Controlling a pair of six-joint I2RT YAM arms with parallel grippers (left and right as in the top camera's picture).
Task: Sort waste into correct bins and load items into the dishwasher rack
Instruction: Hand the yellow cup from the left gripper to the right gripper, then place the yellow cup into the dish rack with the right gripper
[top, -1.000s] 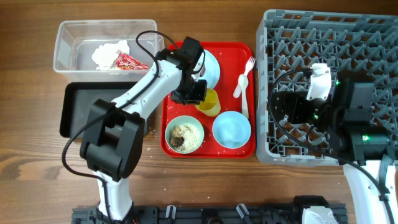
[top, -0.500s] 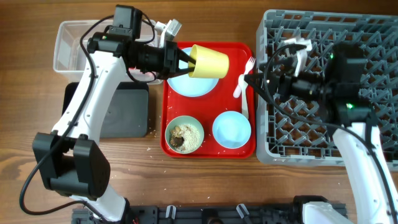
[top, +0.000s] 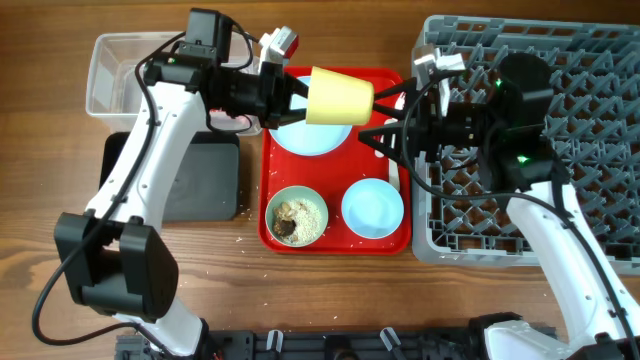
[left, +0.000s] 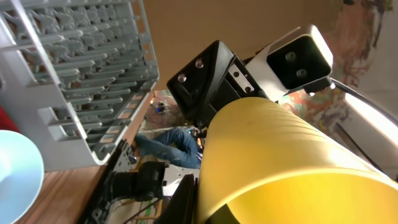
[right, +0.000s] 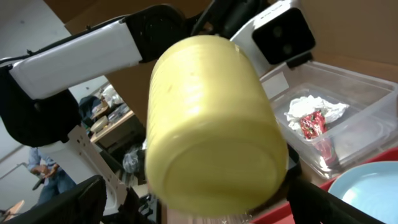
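My left gripper (top: 298, 92) is shut on the rim of the small yellow cup (top: 340, 97), holding it sideways in the air over the pale blue plate (top: 312, 137) on the red tray. The cup (left: 280, 162) fills the lower right of the left wrist view. My right gripper (top: 375, 117) stands open just right of the cup's base, and its fingers flank the cup (right: 211, 124) without touching. A bowl with rice and brown bits (top: 297, 215) and an empty blue bowl (top: 372, 208) sit on the tray. Tissue (right: 311, 107) and the red wrapper (right: 313, 123) lie in the clear tub (right: 348, 74).
The red tray (top: 335, 243) lies at table centre. The grey dishwasher rack (top: 570, 60) fills the right side, with my right arm reaching across its left edge. The clear tub (top: 115, 75) stands at the back left, with the black tub (top: 195, 180) in front of it. Loose grains dot the wood near the tray.
My left arm lifted the yellow cup off the tray and turned it sideways. My right arm swung left from over the rack until its open fingers reached the cup's base.
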